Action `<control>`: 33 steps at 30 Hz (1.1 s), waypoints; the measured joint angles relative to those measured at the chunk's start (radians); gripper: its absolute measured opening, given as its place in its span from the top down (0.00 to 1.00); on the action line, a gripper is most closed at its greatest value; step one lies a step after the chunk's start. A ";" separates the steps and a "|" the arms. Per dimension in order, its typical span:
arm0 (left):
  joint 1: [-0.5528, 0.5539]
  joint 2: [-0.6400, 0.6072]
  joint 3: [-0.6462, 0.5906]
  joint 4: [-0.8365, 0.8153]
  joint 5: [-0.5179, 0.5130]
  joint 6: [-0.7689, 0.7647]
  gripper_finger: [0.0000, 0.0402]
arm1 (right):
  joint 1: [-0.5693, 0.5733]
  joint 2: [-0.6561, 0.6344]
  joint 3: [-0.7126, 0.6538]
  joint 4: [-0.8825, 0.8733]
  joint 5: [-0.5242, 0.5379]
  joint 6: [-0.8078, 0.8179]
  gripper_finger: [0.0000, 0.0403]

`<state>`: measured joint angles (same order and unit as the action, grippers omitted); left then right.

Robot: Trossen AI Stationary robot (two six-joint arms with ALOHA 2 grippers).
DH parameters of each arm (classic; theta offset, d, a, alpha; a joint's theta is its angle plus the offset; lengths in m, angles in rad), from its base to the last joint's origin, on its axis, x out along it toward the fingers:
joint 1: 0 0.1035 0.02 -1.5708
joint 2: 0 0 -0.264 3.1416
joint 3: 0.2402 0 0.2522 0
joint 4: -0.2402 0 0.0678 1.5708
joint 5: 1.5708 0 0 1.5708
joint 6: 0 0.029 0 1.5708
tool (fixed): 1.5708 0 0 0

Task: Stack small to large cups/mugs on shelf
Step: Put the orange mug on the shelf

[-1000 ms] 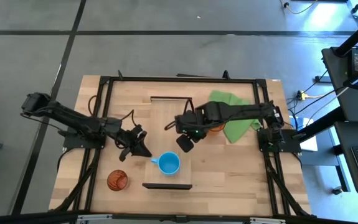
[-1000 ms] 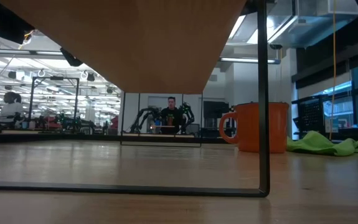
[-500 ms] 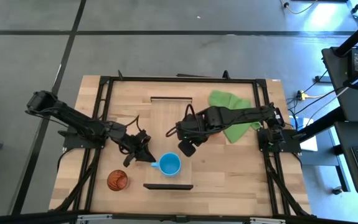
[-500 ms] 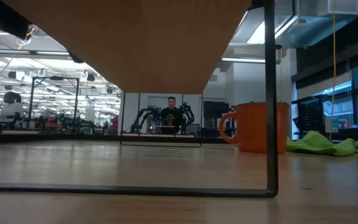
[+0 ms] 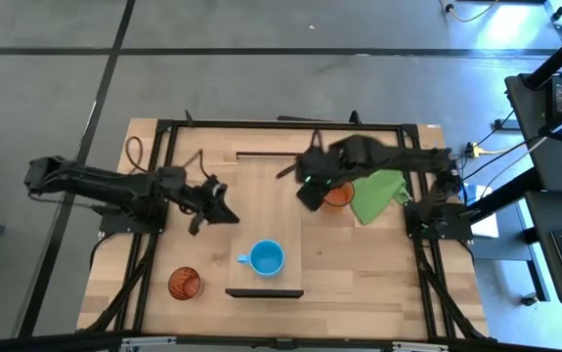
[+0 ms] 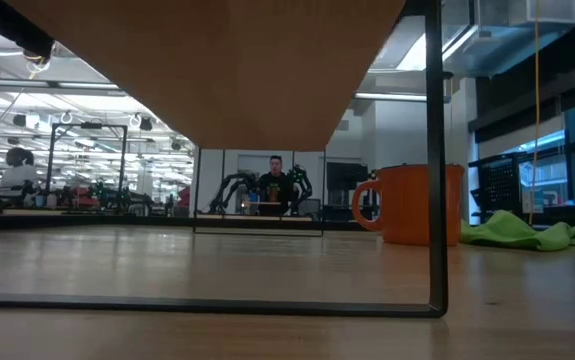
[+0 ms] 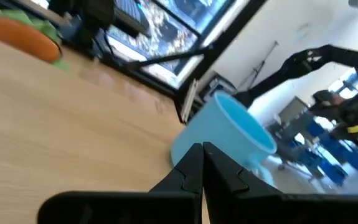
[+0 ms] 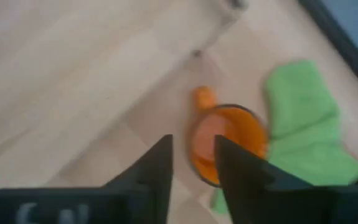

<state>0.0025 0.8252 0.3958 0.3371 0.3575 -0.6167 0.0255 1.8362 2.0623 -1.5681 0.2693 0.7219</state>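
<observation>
The light-blue mug [image 5: 266, 258] stands upright on the near part of the light-wood shelf [image 5: 269, 186]; it also shows in the left wrist view [image 7: 228, 134]. The orange mug [image 5: 339, 197] stands on the table by the shelf's right edge, upright in the low view [image 6: 417, 205]. The reddish tumbler [image 5: 184, 285] stands on the table at the near left. My left gripper [image 5: 224, 210] is shut and empty at the shelf's left edge [image 7: 202, 150]. My right gripper [image 5: 310, 193] is open above the shelf's right edge, with the orange mug [image 8: 228, 146] just beyond its fingertips [image 8: 191, 155].
A green cloth [image 5: 378, 188] lies on the table right of the orange mug [image 6: 537, 235]. In the low view the shelf's dark end frame [image 6: 435, 150] stands in the foreground. A black metal frame [image 5: 163, 176] runs around the table's edges.
My left gripper has moved in toward the blue mug, then drawn back toward the far edge, still shut. My right gripper has gone from over the shelf's middle toward the far right, to the orange mug. The blue mug has stayed in place.
</observation>
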 joint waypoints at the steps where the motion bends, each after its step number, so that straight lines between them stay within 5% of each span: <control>1: 0.018 -0.038 0.000 -0.033 0.007 0.000 1.00 | -0.019 -0.035 -0.045 0.001 -0.002 0.002 0.65; 6: 0.082 -0.196 0.000 -0.166 0.037 -0.006 0.93 | -0.099 -0.254 -0.374 0.146 -0.132 0.032 0.50; 11: 0.131 -0.259 0.000 -0.294 0.038 -0.007 0.82 | -0.143 -0.417 -0.697 0.432 -0.216 0.086 0.48; 15: 0.175 -0.263 0.000 -0.368 0.038 -0.009 0.76 | -0.173 -0.470 -0.875 0.484 -0.219 0.086 0.48; 33: 0.361 -0.263 -0.002 -0.419 0.049 0.043 0.74 | -0.291 -0.509 -1.141 0.685 -0.184 0.033 0.48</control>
<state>0.3634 0.5625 0.3943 -0.0822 0.4061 -0.5735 -0.2654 1.3277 0.9217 -0.8832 0.0856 0.7552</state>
